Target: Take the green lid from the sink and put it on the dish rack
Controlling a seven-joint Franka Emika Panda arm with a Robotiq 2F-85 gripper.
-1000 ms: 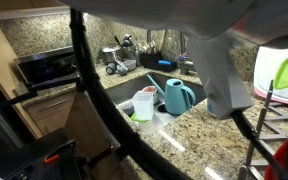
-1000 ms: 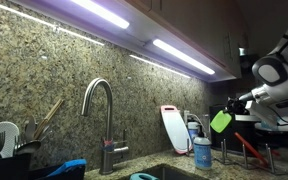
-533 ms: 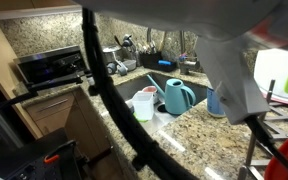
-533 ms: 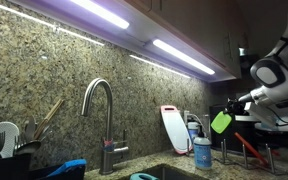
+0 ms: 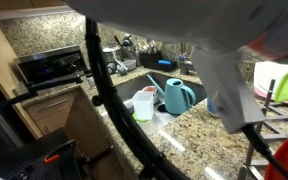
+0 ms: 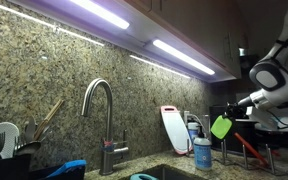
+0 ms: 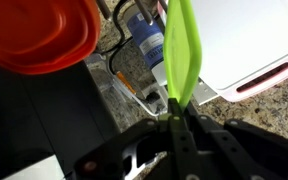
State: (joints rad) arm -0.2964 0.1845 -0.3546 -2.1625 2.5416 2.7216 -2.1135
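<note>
Your fingers (image 7: 191, 138) are pinched on the rim of the pale lime-green translucent plastic lid (image 7: 181, 50). The lid hangs airborne near the dark wire dish rack (image 6: 256, 152), well apart from the recessed metal sink (image 5: 124, 92)

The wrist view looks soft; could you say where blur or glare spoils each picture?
Wrist view: the green lid, close to the lens, is blurred, the gripper below it too. In an exterior view the arm is an out-of-focus smear; in an exterior view the light strips glare, but the faucet is sharp.
</note>
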